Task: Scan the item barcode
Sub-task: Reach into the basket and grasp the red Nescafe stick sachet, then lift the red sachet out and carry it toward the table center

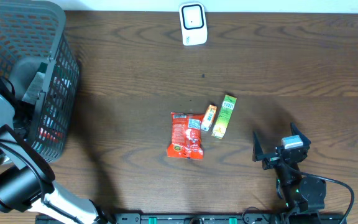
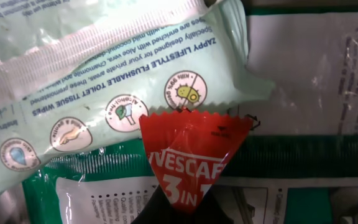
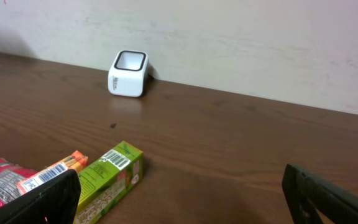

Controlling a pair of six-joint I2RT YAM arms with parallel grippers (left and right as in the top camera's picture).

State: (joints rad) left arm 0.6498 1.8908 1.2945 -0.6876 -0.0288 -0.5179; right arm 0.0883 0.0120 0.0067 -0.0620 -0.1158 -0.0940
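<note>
Gripping: left fingers (image 2: pixel 151 216) pinched on the tip of a red sachet (image 2: pixel 194 149), inside the basket (image 1: pixel 61 37) at the far left of the desk (image 1: pixel 135 68).
Right fingers (image 3: pixel 334 196): spread wide, holding nothing, well above the desk.
Progress: early, I'd say. Sachet gripped but not yet out of the basket; carry to scanner (image 1: pixel 192 23) and barcode read are left.
Sachet: glossy foil, flat, zigzag-cut edge, over a matte wipes pack (image 2: pixel 104 68).
Basket: dark plastic mesh.
Scanner: small white rounded box.
</note>
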